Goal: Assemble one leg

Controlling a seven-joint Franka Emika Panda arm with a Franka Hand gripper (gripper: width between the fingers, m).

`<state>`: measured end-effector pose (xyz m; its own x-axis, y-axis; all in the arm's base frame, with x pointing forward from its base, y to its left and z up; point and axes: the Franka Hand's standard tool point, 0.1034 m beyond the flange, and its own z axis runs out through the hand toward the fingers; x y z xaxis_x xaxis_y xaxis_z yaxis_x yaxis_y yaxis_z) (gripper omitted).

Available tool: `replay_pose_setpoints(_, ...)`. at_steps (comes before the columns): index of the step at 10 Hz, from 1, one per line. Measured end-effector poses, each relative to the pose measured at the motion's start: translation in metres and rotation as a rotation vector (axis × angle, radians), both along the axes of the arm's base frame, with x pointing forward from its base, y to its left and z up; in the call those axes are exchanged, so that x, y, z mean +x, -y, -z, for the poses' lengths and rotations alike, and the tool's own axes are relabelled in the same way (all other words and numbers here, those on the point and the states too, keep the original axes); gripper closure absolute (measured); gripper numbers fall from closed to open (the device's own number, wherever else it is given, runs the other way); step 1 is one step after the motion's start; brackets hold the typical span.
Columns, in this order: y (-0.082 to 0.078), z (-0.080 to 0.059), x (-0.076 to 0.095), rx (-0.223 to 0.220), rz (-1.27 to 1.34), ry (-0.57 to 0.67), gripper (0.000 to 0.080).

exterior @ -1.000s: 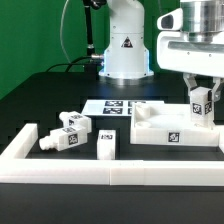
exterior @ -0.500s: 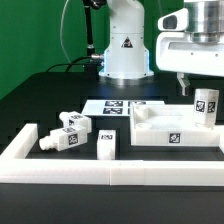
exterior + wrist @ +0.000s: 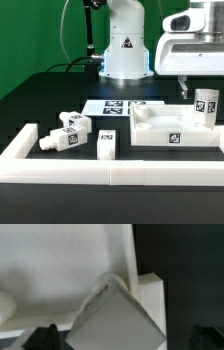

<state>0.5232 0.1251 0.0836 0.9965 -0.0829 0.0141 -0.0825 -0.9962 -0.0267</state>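
Observation:
A leg [image 3: 207, 104], a small white post with a square tag, stands upright on the wide white tray-like piece [image 3: 150, 137], at its near corner on the exterior view's right. My gripper [image 3: 203, 84] is open just above the leg, with one dark finger [image 3: 184, 86] clear of it. In the wrist view the leg [image 3: 118, 314] shows from above as a pale diamond. It sits between my two dark fingertips [image 3: 45, 336], with gaps on both sides of my gripper [image 3: 125, 341].
Two more legs [image 3: 68, 134] lie at the exterior view's left, and a third [image 3: 106, 144] lies beside the tray-like piece. The marker board [image 3: 118, 107] lies behind. A white rail [image 3: 100, 176] runs along the front. The robot base [image 3: 125, 45] stands at the back.
My gripper has let go of the leg. The leg stays standing on the tray-like piece's corner.

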Motion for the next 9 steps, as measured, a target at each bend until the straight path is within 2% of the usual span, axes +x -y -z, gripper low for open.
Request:
replay_pose_setpoints(5, 0.0022, 0.0016, -0.0017, -0.013, -0.406, 0.008, 0.0151)
replay_pose_setpoints(6, 0.0022, 0.0016, -0.0018, -0.014, -0.445, 0.009, 0.0274)
replay_pose_setpoints(7, 0.0023, 0.0018, -0.0018, -0.013, -0.465, 0.009, 0.0274)
replay_pose_setpoints(8, 0.0023, 0.0019, -0.0018, -0.013, -0.465, 0.009, 0.0412)
replay_pose_setpoints(9, 0.0037, 0.0021, -0.0016, -0.014, -0.463, 0.008, 0.0511)
